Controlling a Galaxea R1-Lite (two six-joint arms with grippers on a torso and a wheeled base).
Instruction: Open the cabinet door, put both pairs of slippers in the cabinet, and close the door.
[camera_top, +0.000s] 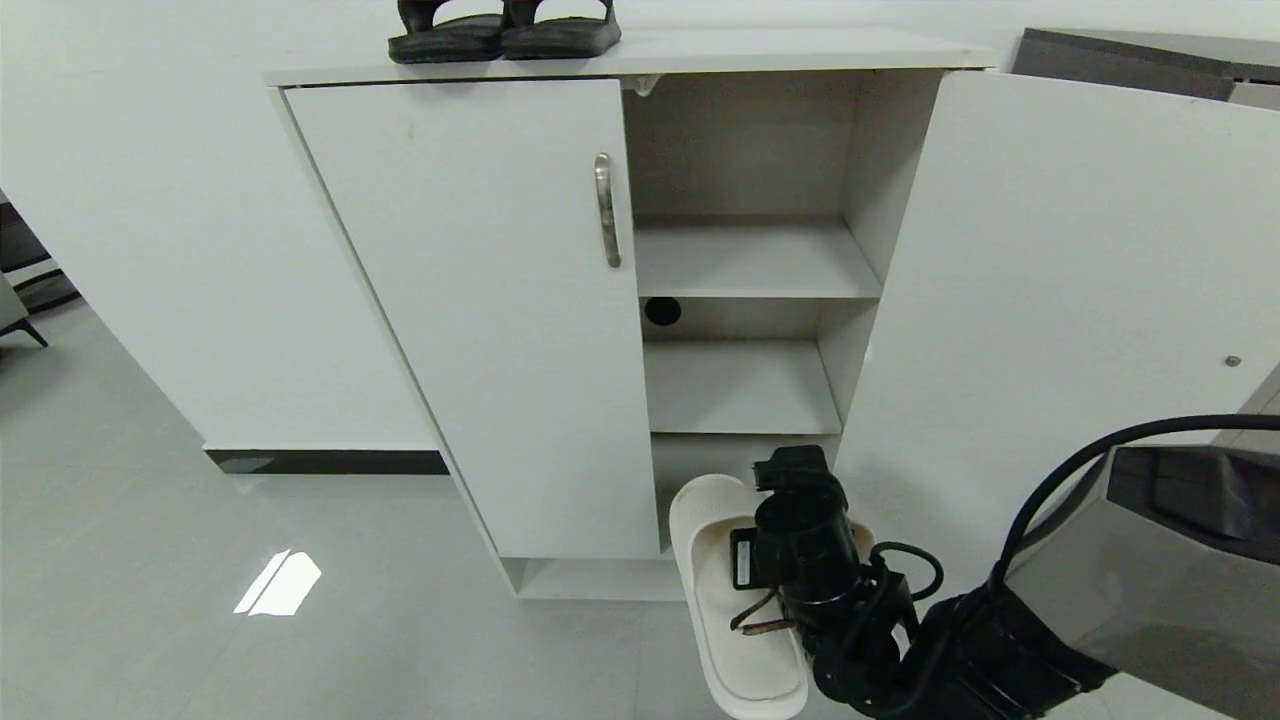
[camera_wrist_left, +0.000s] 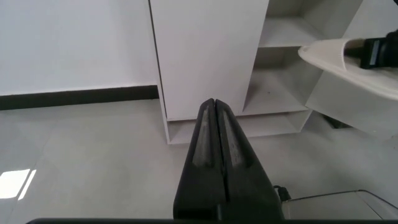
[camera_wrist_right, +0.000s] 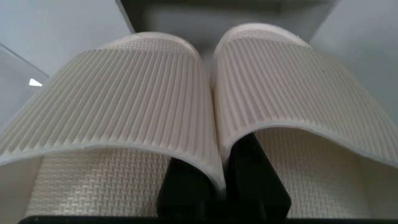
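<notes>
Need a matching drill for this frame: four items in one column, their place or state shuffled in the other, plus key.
Items
1. black slippers
2. white slippers
3. left cabinet door
4. right cabinet door

Place or state
A. swung open
B. held in the right gripper, in front of the lowest shelf
C. on top of the cabinet
D. closed

Pairs: 1-C, 2-B, 3-D, 4-A

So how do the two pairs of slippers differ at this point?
The cream slippers are held off the floor by the right gripper, low before the open cabinet; the black slippers rest untouched on the cabinet top. Both pairs sit side by side, neither inside yet.
</notes>
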